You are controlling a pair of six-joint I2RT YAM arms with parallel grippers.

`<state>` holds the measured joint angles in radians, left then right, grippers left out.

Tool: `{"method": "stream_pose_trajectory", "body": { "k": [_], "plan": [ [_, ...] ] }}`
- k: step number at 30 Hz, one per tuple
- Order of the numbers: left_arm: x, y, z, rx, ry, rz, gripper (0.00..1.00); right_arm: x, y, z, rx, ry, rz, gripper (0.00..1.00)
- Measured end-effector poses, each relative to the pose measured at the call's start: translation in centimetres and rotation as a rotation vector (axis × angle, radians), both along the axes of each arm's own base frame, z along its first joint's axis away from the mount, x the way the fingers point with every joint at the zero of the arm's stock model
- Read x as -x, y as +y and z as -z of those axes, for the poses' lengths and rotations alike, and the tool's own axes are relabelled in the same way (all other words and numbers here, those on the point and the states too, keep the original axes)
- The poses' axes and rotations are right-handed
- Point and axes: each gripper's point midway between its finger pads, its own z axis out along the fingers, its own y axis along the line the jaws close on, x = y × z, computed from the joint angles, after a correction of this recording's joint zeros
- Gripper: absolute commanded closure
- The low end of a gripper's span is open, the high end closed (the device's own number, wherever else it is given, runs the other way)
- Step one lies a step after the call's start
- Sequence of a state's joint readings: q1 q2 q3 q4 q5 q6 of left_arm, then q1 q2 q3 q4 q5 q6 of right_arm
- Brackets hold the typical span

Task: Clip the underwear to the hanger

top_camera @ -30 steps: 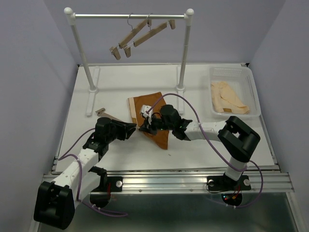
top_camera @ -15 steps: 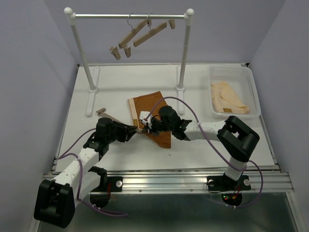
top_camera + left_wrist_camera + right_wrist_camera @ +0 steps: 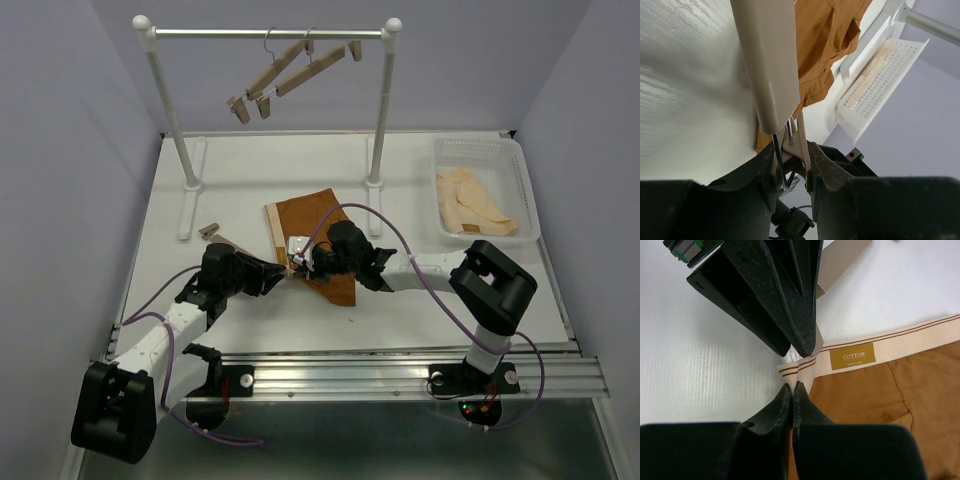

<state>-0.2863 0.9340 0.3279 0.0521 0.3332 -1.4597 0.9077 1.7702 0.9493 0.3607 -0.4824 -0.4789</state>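
Basically, rust-brown underwear [image 3: 305, 215] lies mid-worktop [image 3: 450, 290], with the wooden hanger [image 3: 770, 60] at its waistband corner [image 3: 795, 367]. Left pincer [image 3: 792, 162] clamps the hanger's clip [image 3: 795, 145]; right pincer [image 3: 791, 390] is clenched on the waistband corner. Risk: the thin corner slips or misses the clip mouth.

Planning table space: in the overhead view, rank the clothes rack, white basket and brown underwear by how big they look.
1. clothes rack
2. basket and underwear: they look about alike, and the underwear is partly hidden.
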Motion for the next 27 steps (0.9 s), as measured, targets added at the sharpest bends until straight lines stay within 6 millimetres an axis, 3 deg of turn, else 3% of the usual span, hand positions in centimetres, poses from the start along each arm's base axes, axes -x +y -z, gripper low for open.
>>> {"method": "stream_pose_trajectory", "body": {
  "k": [18,27],
  "plan": [
    [0.0,-0.1,0.0,-0.001,-0.001,0.008,1.0,-0.4,0.5,-0.5,-0.02,0.004,0.042,0.99],
    [0.0,-0.1,0.0,0.002,0.001,0.007,1.0,0.6,1.3,-0.9,-0.04,0.011,0.019,0.99]
  ]
}}
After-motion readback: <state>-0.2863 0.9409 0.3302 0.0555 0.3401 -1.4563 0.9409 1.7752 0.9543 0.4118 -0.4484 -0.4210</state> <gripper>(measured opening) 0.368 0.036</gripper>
